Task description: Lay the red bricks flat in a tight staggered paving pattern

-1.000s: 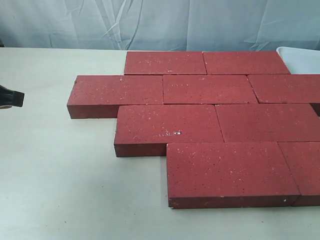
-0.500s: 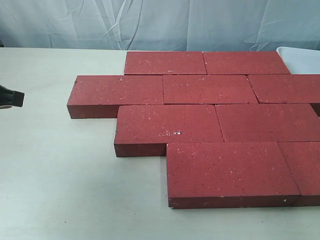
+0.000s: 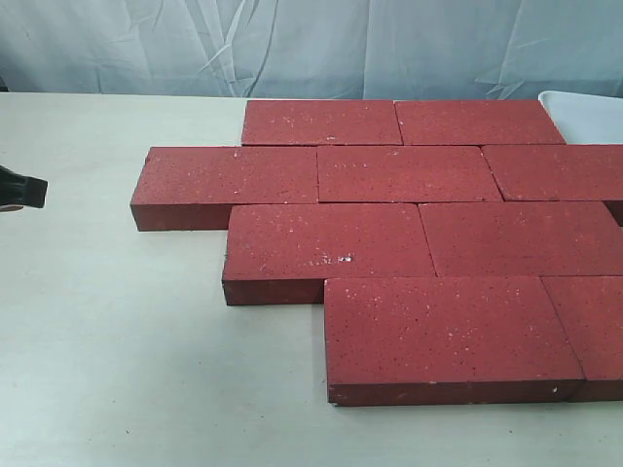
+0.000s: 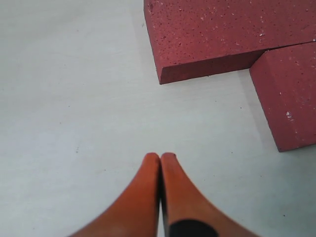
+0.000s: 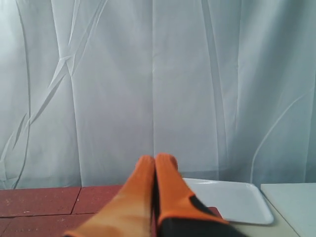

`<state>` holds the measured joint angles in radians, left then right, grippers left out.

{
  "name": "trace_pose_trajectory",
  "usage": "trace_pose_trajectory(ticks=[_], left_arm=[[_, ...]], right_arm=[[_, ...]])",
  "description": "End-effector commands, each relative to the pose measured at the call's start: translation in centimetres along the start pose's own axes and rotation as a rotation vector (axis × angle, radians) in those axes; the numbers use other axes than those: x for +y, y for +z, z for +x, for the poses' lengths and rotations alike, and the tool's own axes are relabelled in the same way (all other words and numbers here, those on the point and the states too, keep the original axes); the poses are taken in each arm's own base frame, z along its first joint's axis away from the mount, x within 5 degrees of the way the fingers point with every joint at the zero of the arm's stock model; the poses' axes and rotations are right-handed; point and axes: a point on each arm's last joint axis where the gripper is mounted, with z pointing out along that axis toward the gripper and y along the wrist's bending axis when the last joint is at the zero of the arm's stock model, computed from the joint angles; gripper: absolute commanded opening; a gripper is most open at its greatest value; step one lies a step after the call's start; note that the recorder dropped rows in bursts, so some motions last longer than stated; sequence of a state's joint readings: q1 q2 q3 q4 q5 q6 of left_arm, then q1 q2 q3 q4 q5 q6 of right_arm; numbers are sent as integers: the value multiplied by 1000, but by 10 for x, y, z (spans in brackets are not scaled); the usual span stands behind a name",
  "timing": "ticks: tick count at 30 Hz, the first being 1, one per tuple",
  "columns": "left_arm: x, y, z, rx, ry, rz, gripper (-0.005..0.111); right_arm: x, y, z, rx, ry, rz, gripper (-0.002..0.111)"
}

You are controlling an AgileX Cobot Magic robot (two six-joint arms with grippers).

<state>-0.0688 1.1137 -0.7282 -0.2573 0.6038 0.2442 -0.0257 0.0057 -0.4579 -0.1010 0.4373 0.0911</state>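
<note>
Several dark red speckled bricks (image 3: 409, 233) lie flat on the pale table, packed edge to edge in staggered rows. The leftmost brick (image 3: 229, 180) juts out of the second row. In the exterior view only a black tip of the left arm (image 3: 21, 190) shows at the left edge, well clear of the bricks. My left gripper (image 4: 160, 157) is shut and empty, hovering over bare table with two brick corners (image 4: 222, 34) ahead of it. Held above the bricks (image 5: 39, 200), my right gripper (image 5: 155, 159) is shut and empty and faces the curtain.
A white tray (image 3: 584, 115) sits at the back right, touching the far bricks; it shows beside the right gripper as the white tray (image 5: 232, 200). A pale wrinkled curtain (image 3: 311, 44) closes the back. Bare table (image 3: 117, 341) stretches left and in front of the bricks.
</note>
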Motion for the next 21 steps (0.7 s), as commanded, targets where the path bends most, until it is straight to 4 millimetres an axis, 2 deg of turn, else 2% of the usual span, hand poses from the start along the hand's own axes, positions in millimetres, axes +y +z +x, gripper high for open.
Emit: trace_pose_trajectory(ticks=[1, 8, 15, 18, 21], left_arm=[[-1, -1, 0, -9, 9, 0, 0], [-1, -1, 0, -9, 9, 0, 0], [-1, -1, 0, -9, 9, 0, 0], [-1, -1, 0, -9, 9, 0, 0], [-1, -1, 0, -9, 9, 0, 0]], right_arm=[[1, 8, 19, 3, -9, 0, -1], [2, 23, 73, 139, -16, -5, -1], [3, 30, 114, 192, -19, -15, -1], [3, 31, 128, 201, -20, -19, -1], [3, 30, 129, 219, -27, -17, -1]])
